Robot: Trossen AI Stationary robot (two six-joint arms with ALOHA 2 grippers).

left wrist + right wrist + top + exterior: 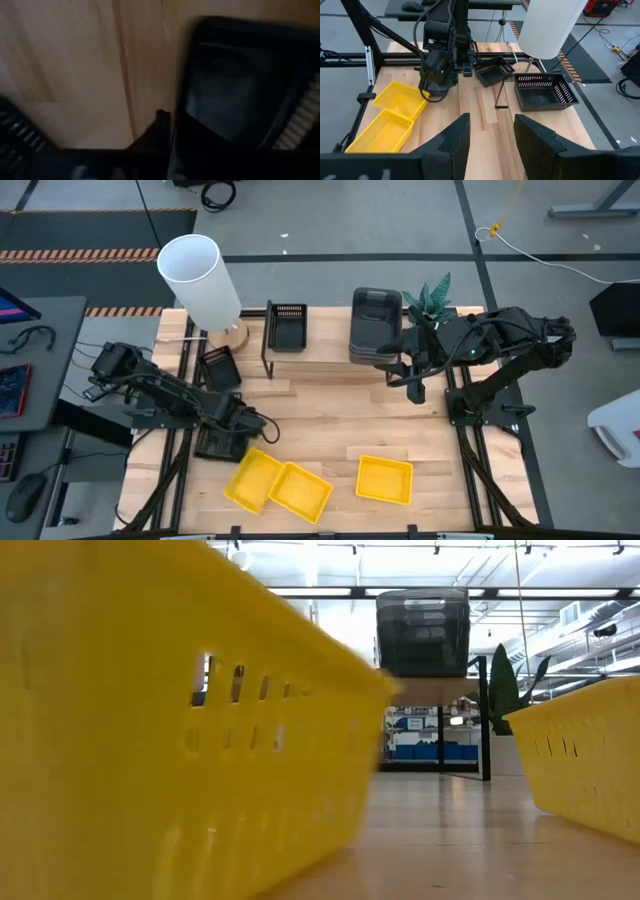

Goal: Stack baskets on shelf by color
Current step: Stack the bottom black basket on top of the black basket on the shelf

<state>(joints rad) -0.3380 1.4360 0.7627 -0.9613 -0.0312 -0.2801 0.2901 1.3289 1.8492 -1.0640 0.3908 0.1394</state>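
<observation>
My left gripper [228, 430] hangs low over a black basket [210, 444] on the table's left side. The left wrist view shows that basket's dark rim [182, 95] close up. A second black basket [218, 367] lies near the lamp, and a black slotted one [287, 327] sits at the shelf's left end [262, 338]. A stack of dark grey baskets [376, 328] stands on the shelf. Three yellow baskets [252, 478] [300, 492] [385, 480] lie along the near edge. My right gripper [490, 117] is open and empty in front of the grey stack.
A lamp with a white shade [200, 278] stands at the table's far left corner, and a green plant [430, 298] stands beside the shelf. The middle of the tabletop [330, 415] is bare wood. In the low view a yellow basket [150, 720] blocks most of the scene.
</observation>
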